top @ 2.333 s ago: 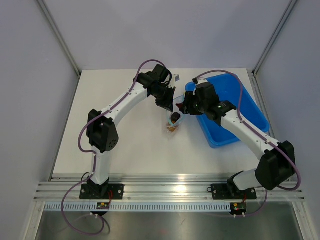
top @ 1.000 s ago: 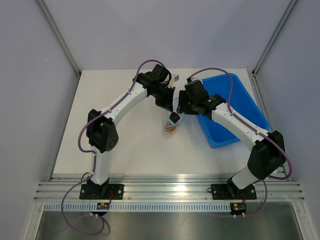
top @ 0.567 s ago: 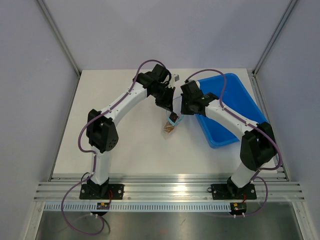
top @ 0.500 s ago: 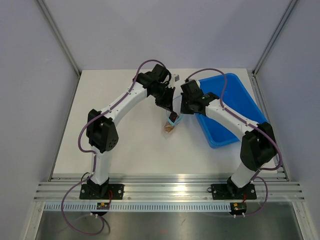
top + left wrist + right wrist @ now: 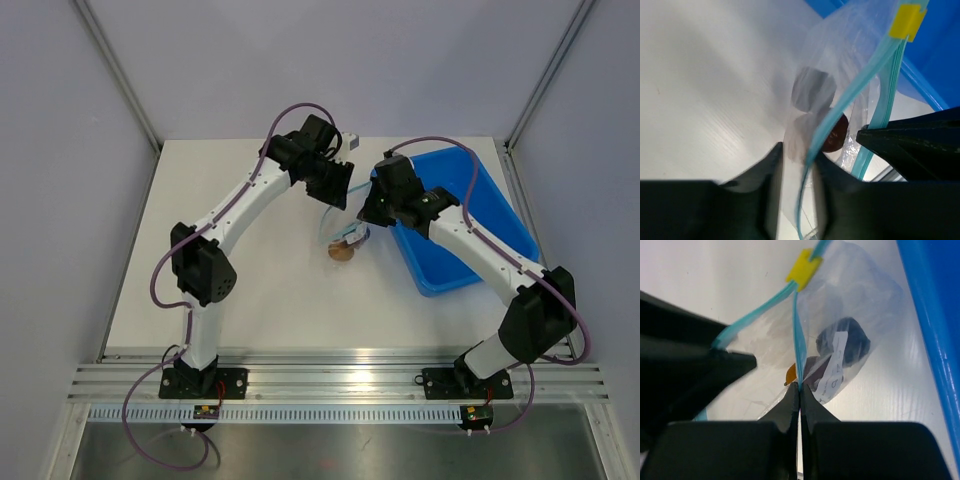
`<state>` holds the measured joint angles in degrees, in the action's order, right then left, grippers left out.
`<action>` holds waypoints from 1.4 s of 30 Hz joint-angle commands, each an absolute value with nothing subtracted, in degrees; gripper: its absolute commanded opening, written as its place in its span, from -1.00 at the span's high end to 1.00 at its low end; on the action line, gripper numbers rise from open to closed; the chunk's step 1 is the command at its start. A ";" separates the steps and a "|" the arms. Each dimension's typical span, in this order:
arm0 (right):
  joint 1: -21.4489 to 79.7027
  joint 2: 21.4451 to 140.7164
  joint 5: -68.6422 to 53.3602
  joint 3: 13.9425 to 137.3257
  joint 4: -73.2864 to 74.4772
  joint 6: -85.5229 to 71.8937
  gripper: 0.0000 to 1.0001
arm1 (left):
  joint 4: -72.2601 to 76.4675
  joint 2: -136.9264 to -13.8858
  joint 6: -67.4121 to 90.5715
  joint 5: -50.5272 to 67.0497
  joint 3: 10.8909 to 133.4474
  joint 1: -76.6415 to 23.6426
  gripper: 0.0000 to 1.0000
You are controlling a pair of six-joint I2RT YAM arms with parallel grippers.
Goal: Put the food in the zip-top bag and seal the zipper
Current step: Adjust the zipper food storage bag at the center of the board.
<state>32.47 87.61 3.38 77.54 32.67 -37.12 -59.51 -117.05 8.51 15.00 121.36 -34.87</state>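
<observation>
The zip-top bag [image 5: 345, 236] hangs just above the table between my two grippers. It is clear, with a teal zipper [image 5: 797, 335] and a yellow slider [image 5: 802, 269]. Inside it are dark food pieces [image 5: 844, 342] and an orange-brown one [image 5: 342, 251]. My right gripper [image 5: 799, 386] is shut on the zipper strip, at the bag's right side [image 5: 366, 214]. My left gripper [image 5: 796, 155] stands with its jaws apart at the bag's far left [image 5: 337, 192]. The zipper [image 5: 860, 80] runs loosely between its fingers, and a dark piece [image 5: 812, 90] shows through the plastic.
A big blue tray [image 5: 430, 280] sits on the table right of the bag, under my right forearm. Its rim [image 5: 935, 315] runs close beside the bag. White tabletop lies to the left and front of the bag, and grey walls enclose the table.
The right gripper has shut on the zipper strip. The left gripper has let go of the bag's edge and drawn back a little. The bag has swung slightly to the right.
</observation>
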 commanded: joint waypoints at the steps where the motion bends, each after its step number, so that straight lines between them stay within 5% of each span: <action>1: 32.26 86.75 4.04 76.12 31.12 -43.15 0.99 | -59.86 -114.00 6.42 10.38 123.23 -34.80 -0.13; 6: 32.26 87.54 3.17 73.39 26.73 -48.51 1.00 | -58.27 -107.42 6.24 6.25 119.98 -34.80 -0.37; 11: 32.26 88.24 2.02 72.51 25.31 -50.97 1.00 | -49.33 -96.70 5.28 12.11 106.29 -35.07 -0.06; 15: 32.26 88.59 2.28 72.68 25.66 -51.85 1.00 | -42.02 -90.53 2.55 18.54 95.81 -37.43 -0.08; 42: 32.17 86.66 0.26 73.74 27.77 -53.26 1.00 | -33.49 -98.44 -1.06 13.01 88.95 -43.42 0.19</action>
<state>32.36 89.30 0.75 72.44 28.36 -52.38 -37.34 -97.51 0.12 13.50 89.56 -43.09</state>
